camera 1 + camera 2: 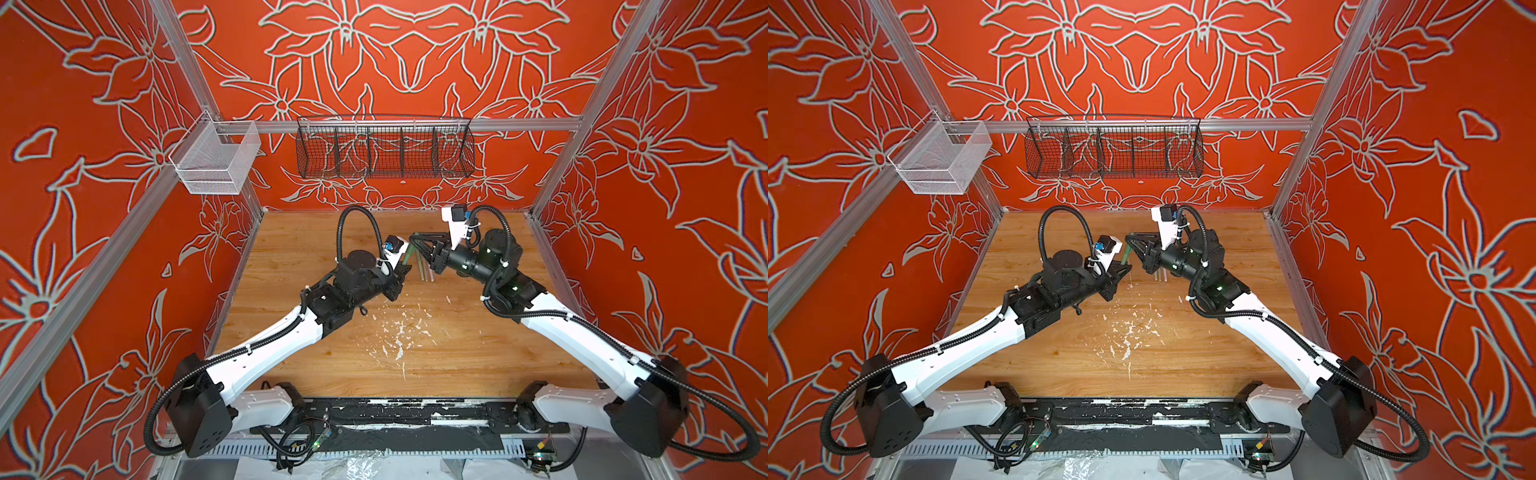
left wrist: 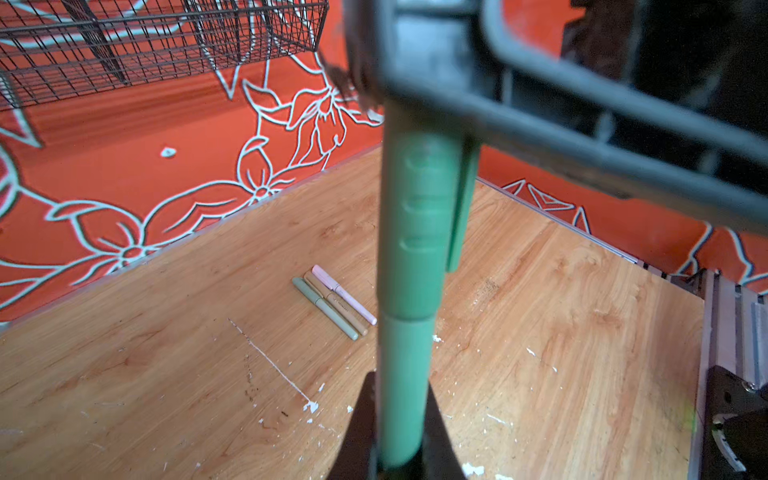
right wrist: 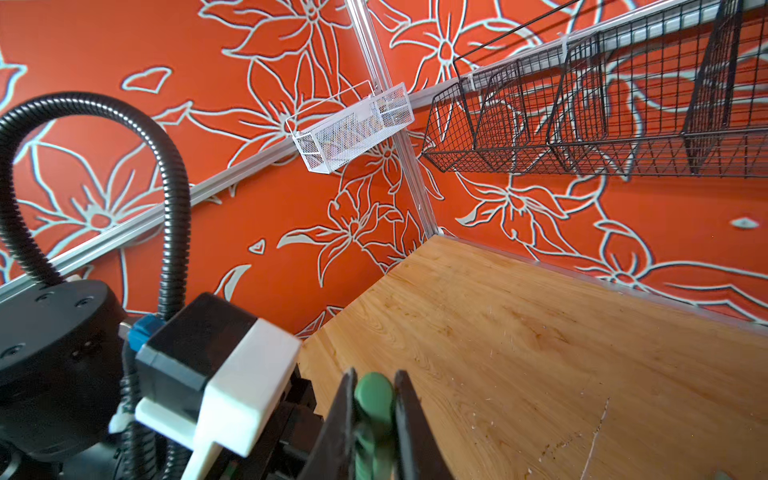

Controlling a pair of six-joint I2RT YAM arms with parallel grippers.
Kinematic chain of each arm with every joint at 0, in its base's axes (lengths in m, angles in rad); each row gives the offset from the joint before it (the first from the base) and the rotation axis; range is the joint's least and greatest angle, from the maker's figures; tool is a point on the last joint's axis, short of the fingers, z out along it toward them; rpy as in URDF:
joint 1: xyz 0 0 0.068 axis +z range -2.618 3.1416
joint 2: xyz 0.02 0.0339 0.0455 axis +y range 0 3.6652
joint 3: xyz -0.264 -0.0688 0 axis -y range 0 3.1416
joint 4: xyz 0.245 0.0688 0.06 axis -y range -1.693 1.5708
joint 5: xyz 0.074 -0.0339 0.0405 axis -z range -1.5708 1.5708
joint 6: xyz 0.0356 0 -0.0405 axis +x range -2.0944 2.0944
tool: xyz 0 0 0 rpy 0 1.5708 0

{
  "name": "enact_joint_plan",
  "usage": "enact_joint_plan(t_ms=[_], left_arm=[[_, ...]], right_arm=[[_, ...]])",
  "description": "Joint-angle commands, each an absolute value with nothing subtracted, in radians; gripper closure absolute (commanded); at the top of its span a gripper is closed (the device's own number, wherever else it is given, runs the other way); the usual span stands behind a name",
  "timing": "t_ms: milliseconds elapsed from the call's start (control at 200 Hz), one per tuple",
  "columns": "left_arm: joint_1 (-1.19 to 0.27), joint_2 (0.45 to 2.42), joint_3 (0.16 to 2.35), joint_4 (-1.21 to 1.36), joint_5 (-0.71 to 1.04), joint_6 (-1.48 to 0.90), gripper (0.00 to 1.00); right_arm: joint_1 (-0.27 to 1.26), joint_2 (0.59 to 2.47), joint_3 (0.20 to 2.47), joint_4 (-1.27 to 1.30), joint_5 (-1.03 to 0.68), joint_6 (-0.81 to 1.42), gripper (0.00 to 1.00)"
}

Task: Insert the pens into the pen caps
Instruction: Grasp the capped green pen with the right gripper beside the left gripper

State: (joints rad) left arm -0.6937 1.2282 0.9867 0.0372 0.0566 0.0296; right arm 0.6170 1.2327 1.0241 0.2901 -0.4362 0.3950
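Now, last capping: left pincer (image 2: 399,415) clamps green pen (image 2: 405,374), right pincer (image 3: 374,399) clamps its cap (image 2: 415,232), seemingly seated; next, press home squarely.

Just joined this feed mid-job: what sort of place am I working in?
Probably a purpose-built robot test booth: red floral-print walls on aluminium frame rails, a paint-flecked wooden tabletop, and a black wire basket hung at the back.

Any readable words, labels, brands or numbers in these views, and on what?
Nothing is readable.
On the tan pen lying on the table: a faint dark marking, possibly print, too small and blurred to read.
On the dark green pen, its cap and the black wire basket: no lettering visible.
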Motion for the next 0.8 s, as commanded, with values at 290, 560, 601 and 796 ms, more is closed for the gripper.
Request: enact_joint_plan(t_ms=[290,560,601,796], left_arm=[[-0.644,1.200,1.147,0.366,0.062,-0.005,1.00],[-0.644,1.146,1.045,0.309,0.133,-0.032,1.00],[-0.644,1.136,1.019,0.304,0.143,-0.037,1.00],[-0.644,1.087,0.907,0.299,0.176,-0.060,1.00]], right_arm=[[0.684,1.319,0.904,0.059,-0.521,0.359,1.00],[0.672,1.314,0.971,0.057,-0.445,0.374,1.00],[0.671,1.315,0.983,0.054,-0.435,0.378,1.00],[0.667,1.307,1.018,0.065,-0.394,0.404,0.91]])
